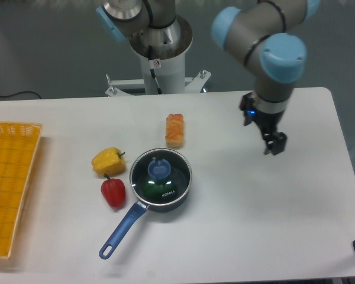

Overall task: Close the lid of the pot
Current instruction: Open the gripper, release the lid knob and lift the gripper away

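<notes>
Lid point(160, 172) sits on pot point(160, 195), well left of pincer point(274, 144).

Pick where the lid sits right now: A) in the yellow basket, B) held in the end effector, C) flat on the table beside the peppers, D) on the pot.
D: the glass lid sits on the pot, its blue knob centred inside the rim, while the end effector hangs well off to the right of it with nothing in it.
</notes>
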